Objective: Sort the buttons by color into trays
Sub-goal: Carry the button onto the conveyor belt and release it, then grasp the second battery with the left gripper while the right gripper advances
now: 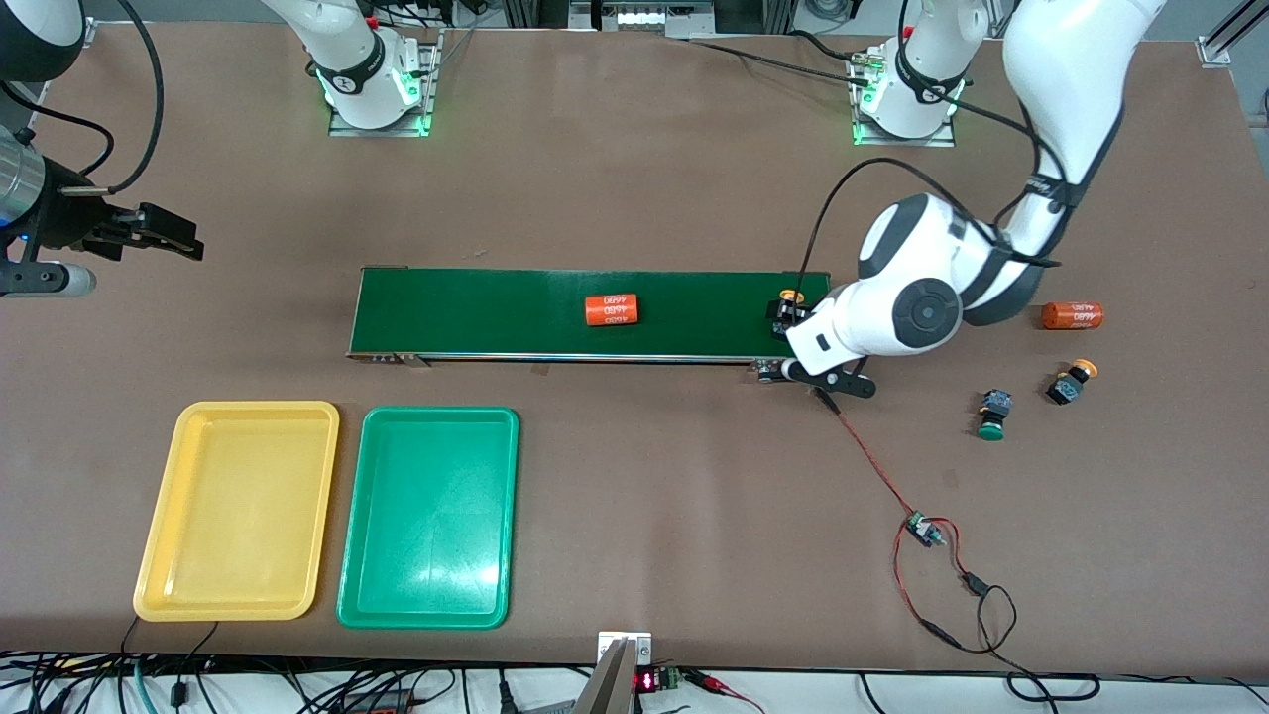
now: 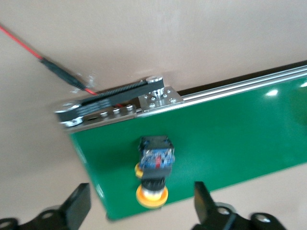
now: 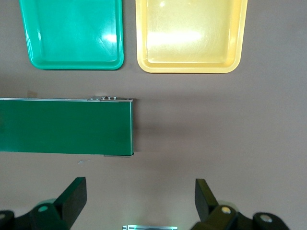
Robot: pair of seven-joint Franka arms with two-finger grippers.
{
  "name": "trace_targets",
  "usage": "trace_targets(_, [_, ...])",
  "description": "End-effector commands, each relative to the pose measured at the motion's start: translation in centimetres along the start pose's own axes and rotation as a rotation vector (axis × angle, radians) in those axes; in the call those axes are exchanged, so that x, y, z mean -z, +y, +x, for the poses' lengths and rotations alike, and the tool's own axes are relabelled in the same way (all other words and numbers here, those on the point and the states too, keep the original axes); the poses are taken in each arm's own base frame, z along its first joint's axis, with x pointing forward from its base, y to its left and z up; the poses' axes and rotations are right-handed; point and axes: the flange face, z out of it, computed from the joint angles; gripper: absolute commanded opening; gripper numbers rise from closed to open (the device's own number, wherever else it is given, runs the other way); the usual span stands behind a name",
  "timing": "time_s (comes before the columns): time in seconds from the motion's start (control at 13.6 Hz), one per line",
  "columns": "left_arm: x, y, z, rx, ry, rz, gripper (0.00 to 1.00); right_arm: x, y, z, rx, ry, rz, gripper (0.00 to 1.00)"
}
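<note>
Left wrist view shows the left gripper (image 2: pixel 139 203) open over the small yellow-capped push button (image 2: pixel 154 167) lying free at the end of the long dark green belt (image 2: pixel 230 134), so lift straight up, while the open right gripper (image 3: pixel 139 201) waits.

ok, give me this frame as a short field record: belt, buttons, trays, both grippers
belt: dark green, holds one orange cylinder mid-length and a yellow button at the left arm's end
loose buttons: green button and second yellow button on the table past the belt, toward the left arm's end
trays: yellow tray and green tray side by side, nearer the front camera than the belt, nothing in either
left gripper: open, over the button on the belt
right gripper: open, waiting over bare table at the belt's other end
</note>
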Motion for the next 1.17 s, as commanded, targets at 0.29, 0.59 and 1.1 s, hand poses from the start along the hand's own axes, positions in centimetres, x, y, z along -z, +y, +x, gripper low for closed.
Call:
trace_targets(0.29, [7.2, -14.7, 2.4, 0.087, 0.061, 0.153, 1.0, 0.0, 0.0, -0.2, 0.005, -0.008, 0.001, 1.0])
trace_targets(0.59, [8.2, -31.1, -0.8, 0.12, 0.05, 0.075, 1.0, 0.0, -0.4, -0.2, -0.006, -0.008, 0.001, 1.0])
trace_targets(1.1, [7.3, -37.9, -4.2, -0.484, -0.028, 0.03, 1.0, -0.1, -0.9, -0.6, -0.001, -0.028, 0.007, 1.0])
